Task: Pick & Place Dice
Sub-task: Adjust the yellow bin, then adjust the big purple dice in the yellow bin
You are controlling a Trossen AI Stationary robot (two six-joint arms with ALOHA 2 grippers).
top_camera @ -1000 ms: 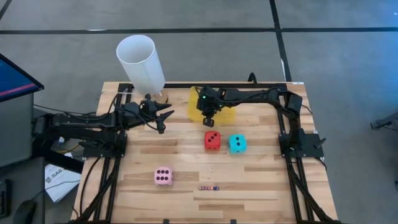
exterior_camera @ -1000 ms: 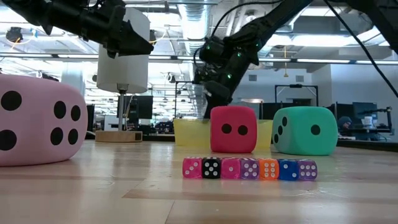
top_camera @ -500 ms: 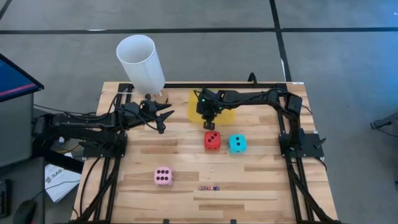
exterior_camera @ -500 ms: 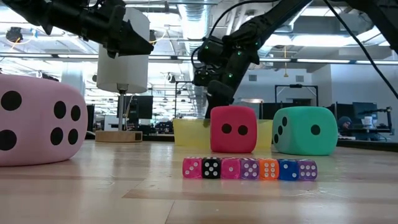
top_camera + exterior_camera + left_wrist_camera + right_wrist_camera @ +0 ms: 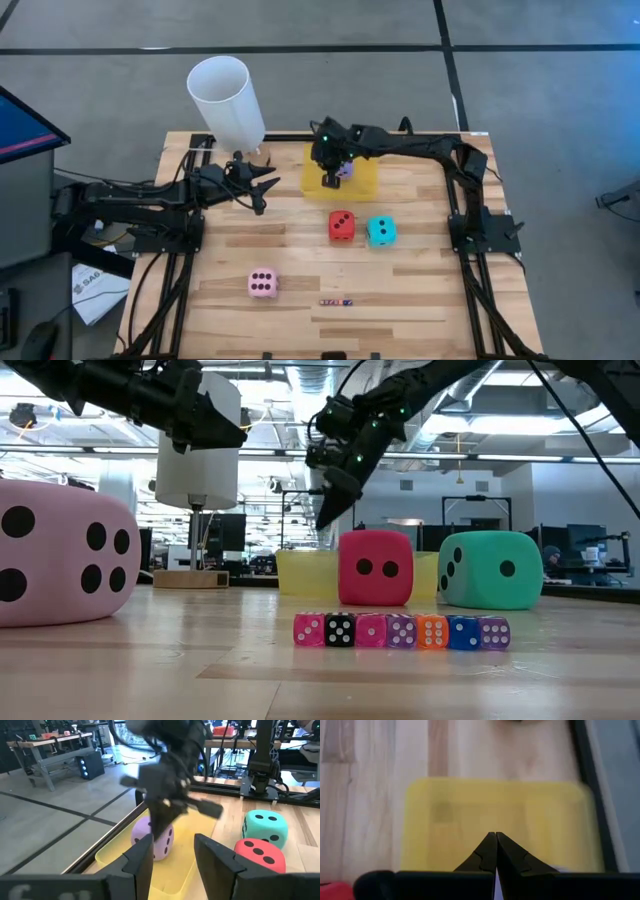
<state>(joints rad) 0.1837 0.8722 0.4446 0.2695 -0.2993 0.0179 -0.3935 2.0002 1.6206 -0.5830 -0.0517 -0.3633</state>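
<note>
Right tool [image 5: 331, 181]: fingers pressed together, holding nothing, above yellow tray [image 5: 362, 182].
Left tool [image 5: 262, 188]: partly open, holding nothing, idle near white cylinder [image 5: 228, 100].
Purple die [image 5: 344, 170]: in tray, placed.
Red die [image 5: 341, 225], cyan die [image 5: 380, 231], pink die [image 5: 262, 283]: on worktop [image 5: 420, 290], remaining.

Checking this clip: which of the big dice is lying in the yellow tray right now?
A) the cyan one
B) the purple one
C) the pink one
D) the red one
B: the purple die lies inside the yellow tray, under the shut right gripper, while the red die, cyan die and pink die sit on the bare wood.
</note>
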